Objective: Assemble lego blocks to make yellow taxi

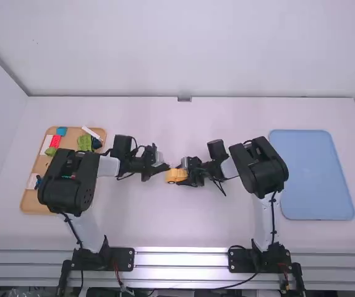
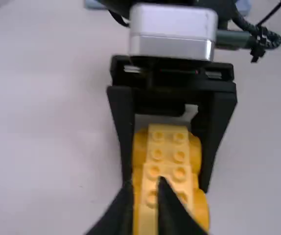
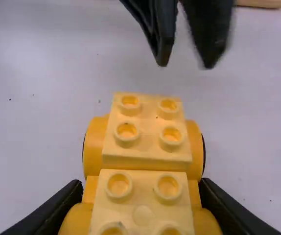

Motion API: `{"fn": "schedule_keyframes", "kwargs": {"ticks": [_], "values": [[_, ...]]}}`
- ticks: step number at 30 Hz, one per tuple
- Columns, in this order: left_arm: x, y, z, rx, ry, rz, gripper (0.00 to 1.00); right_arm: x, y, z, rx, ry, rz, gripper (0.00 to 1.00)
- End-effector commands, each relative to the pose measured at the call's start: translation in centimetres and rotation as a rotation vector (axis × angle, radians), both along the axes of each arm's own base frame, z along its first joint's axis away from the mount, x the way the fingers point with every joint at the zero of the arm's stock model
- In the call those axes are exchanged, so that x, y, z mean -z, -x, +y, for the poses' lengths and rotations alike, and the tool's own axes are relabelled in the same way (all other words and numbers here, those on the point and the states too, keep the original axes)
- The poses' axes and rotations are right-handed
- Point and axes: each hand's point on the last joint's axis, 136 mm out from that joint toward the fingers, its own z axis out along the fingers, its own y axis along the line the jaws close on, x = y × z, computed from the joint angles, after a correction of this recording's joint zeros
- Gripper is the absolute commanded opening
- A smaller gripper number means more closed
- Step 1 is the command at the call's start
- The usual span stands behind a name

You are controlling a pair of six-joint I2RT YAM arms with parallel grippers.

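The yellow toy car [image 1: 176, 176] is near the middle of the frame in the high view, between the 2 grippers. The right gripper [image 1: 187, 176] grasps it, with 1 finger pressed to each side. In the right wrist view, the far part of its top is a yellow block with 4 studs, and a second studded yellow block sits nearer the camera. Rounded yellow pieces bulge out along the 2 sides. Whether the car's underside touches the bench [image 1: 183, 229], I can't tell.

The left gripper [image 1: 162, 166] is just left of the car in the high view. Its fingers [image 3: 165, 46] are nearly shut and grasp nothing; they look blurred at the bottom of the left wrist view, so how wide the gap is seems harder to judge there.

Farther out, a wooden tray [image 1: 37, 203] lies at the left of the high view, partly behind the left arm [image 1: 68, 185]. In its upper part are a blue block [image 1: 61, 131], a red block [image 1: 55, 141], green pieces [image 1: 84, 143] and a long white piece [image 1: 91, 132]. A blue tray [image 1: 313, 176] lies at the right of the frame, beyond the right arm [image 1: 261, 167].
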Motion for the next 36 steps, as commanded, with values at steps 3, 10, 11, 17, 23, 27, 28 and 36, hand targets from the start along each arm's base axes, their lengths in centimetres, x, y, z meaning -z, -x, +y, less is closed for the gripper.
{"fn": "schedule_keyframes", "kwargs": {"ticks": [3, 10, 11, 17, 23, 27, 28, 36], "values": [[2.0, 0.4, -1.0, -0.011, -0.107, 0.031, 0.02, 0.8, 0.3, -0.1, 0.012, 0.026, 0.021, 0.53], [5.8, 1.5, -0.9, -0.048, -0.264, 0.123, 0.02, 0.8, 0.3, -0.1, 0.012, 0.026, 0.019, 0.52], [5.9, 1.5, -0.8, -0.05, -0.269, 0.129, 0.02, 0.8, 0.2, -0.1, 0.012, 0.026, 0.018, 0.53], [7.9, 2.0, 1.3, -0.114, -0.395, 0.198, 0.02, 0.8, 0.2, -0.2, 0.015, 0.026, 0.017, 0.53], [5.0, 1.7, -0.6, -0.051, -0.261, 0.153, 0.02, 0.7, -0.2, -0.5, 0.022, 0.025, 0.009, 0.53], [0.6, 0.3, -1.3, -0.036, -0.17, 0.064, 0.02, 1.3, -0.9, -1.0, 0.057, 0.061, -0.007, 0.54], [-1.0, -0.1, -1.4, -0.035, -0.149, 0.023, 0.02, 1.7, -1.4, -1.2, 0.078, 0.089, -0.018, 0.54], [-10.6, -2.0, 1.5, -0.187, -0.092, -0.156, 0.99, 2.6, -2.5, -1.9, 0.129, 0.152, -0.039, 0.53]]}}
